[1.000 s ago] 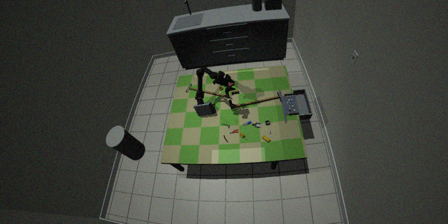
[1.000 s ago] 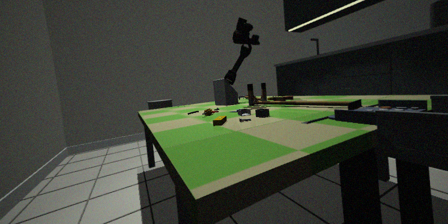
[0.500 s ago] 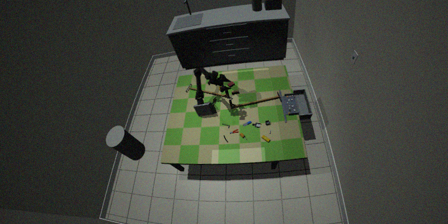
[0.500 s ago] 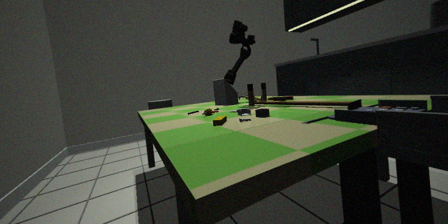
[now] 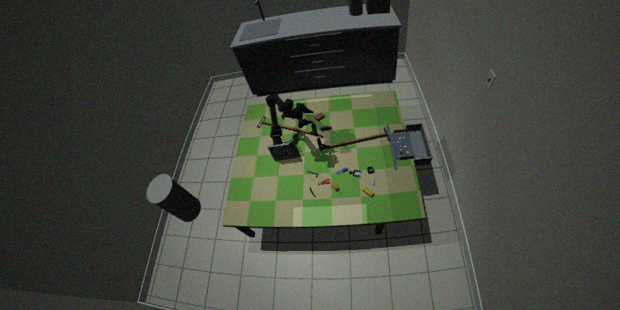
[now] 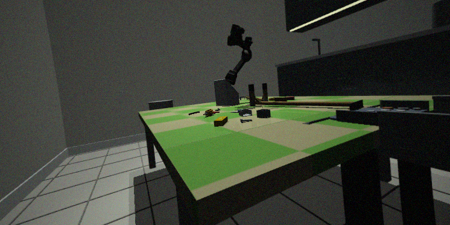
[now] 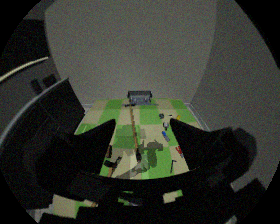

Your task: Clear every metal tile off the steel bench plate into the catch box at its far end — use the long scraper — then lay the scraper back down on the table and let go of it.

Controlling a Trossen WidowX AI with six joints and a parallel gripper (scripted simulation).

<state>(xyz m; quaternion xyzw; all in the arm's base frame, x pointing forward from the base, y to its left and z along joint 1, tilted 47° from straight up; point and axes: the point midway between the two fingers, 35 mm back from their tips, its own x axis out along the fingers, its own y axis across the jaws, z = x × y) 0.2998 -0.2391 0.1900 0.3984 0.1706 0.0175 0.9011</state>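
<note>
My gripper [image 5: 311, 116] [image 7: 143, 121] is open and empty, high above the table near the arm's base. The long scraper [image 5: 360, 139] [image 6: 308, 103] [image 7: 133, 125] lies on the table. Its dark upright grip [image 5: 320, 143] [image 6: 251, 94] [image 7: 138, 156] is at the near end, and its blade [image 6: 355, 105] is at the steel plate's near edge. Several small metal tiles [image 5: 403, 145] are scattered on the steel bench plate [image 5: 394, 145]. The catch box [image 5: 420, 147] [image 7: 140, 93] joins the plate's far end. Its floor is only dimly visible.
A second wooden-handled tool [image 5: 286, 126] [image 6: 264, 91] with its own upright grip [image 5: 314, 129] lies by the arm. Two red blocks [image 5: 319, 116] [image 5: 326, 127] are near it. Hand tools, a blue item [image 5: 342, 170] and a yellow block [image 5: 367, 192] [image 6: 220, 121] lie to one side.
</note>
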